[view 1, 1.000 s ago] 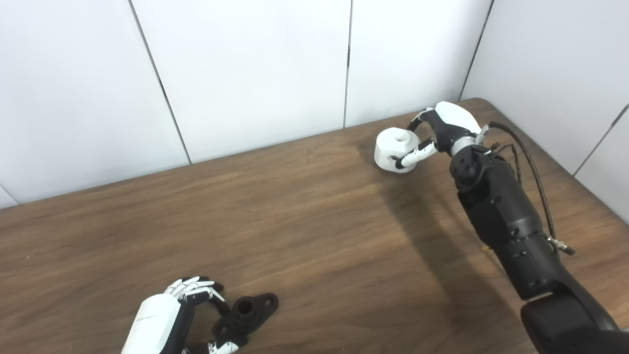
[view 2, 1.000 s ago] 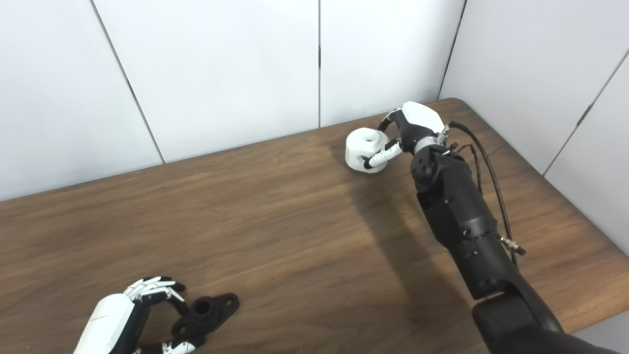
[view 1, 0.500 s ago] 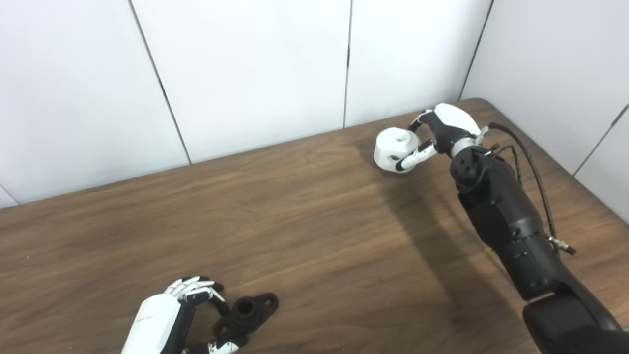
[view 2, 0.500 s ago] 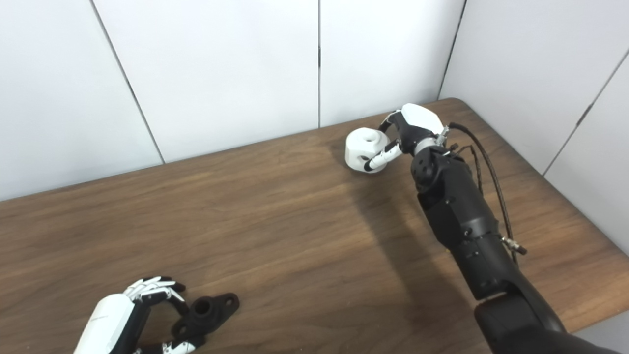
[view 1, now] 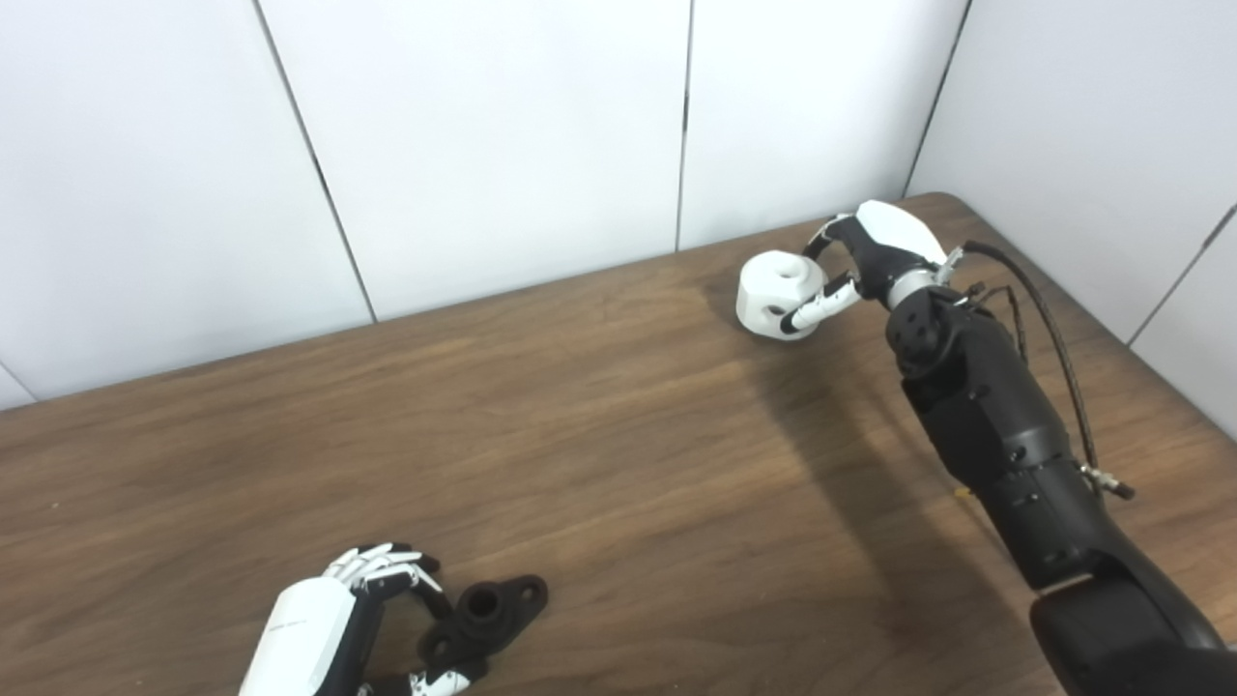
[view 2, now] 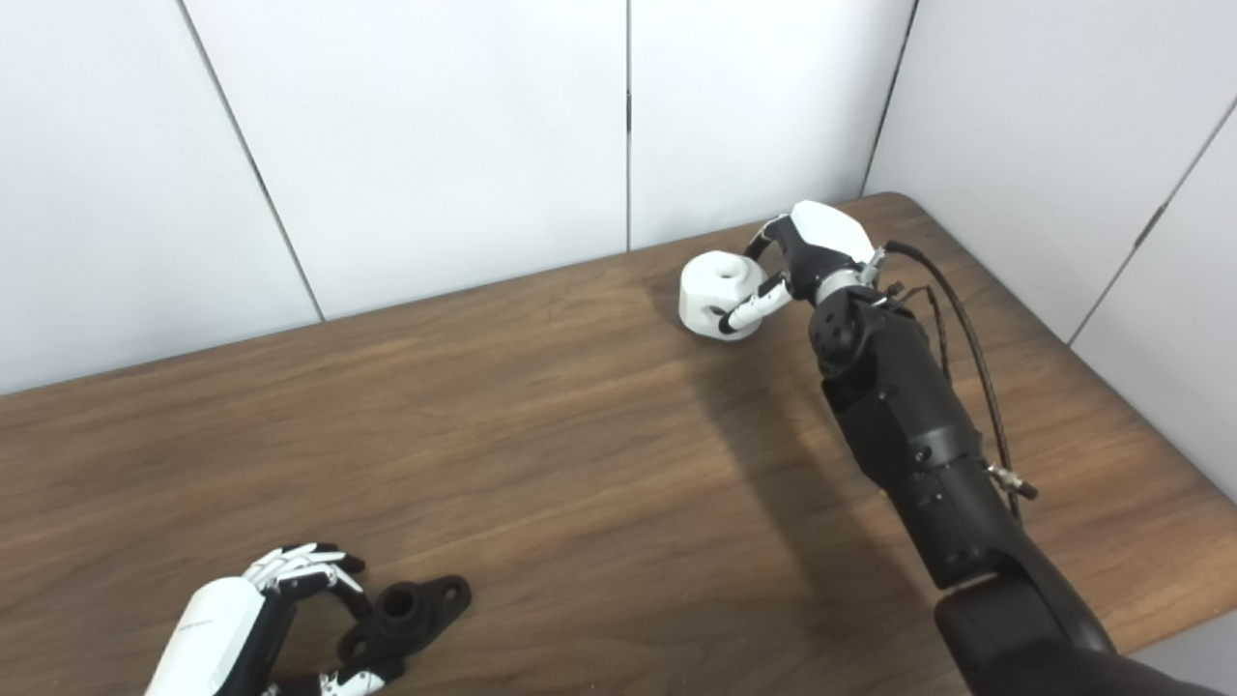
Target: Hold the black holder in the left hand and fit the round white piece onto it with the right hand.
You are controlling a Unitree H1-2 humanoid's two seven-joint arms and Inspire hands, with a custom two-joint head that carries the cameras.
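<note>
Round white piece [view 1: 775, 294] — smooth, centre-holed — gripped by right hand [view 1: 875, 253].

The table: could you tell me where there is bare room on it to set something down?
The table is bare across its whole middle, between the black holder by the left hand and the round white piece in the right hand. Only those two corners are occupied.

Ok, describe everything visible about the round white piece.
The round white piece is a squat, matte, plastic-looking cylinder with a hole in its top face and a dark opening low on its side. It sits upright on the wooden table at the far right, near the wall. The right robot hand wraps it, fingers behind and thumb in front.
</note>
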